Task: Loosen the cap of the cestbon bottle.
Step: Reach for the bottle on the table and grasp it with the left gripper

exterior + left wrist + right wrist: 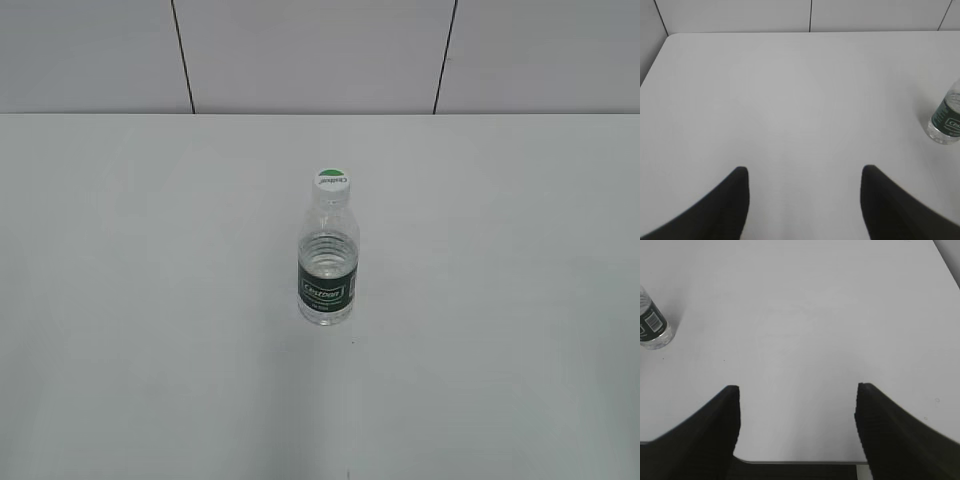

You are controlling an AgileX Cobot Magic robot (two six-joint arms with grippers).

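Observation:
The cestbon bottle (pixel 328 272) stands upright in the middle of the white table (pixel 150 300), clear with a dark green label band. Its white cap (pixel 331 182) with a green half-circle sits on the neck. Neither arm shows in the exterior view. My left gripper (pixel 805 172) is open and empty above bare table; the bottle's lower part (pixel 946 121) shows at that view's right edge. My right gripper (pixel 796 390) is open and empty over the table's near edge; the bottle's base (pixel 653 327) shows at that view's left edge. The cap is out of both wrist views.
A pale panelled wall (pixel 320 50) with dark seams rises behind the table. The table's far edge and left corner (pixel 670 36) show in the left wrist view, its near edge (pixel 800 461) in the right wrist view.

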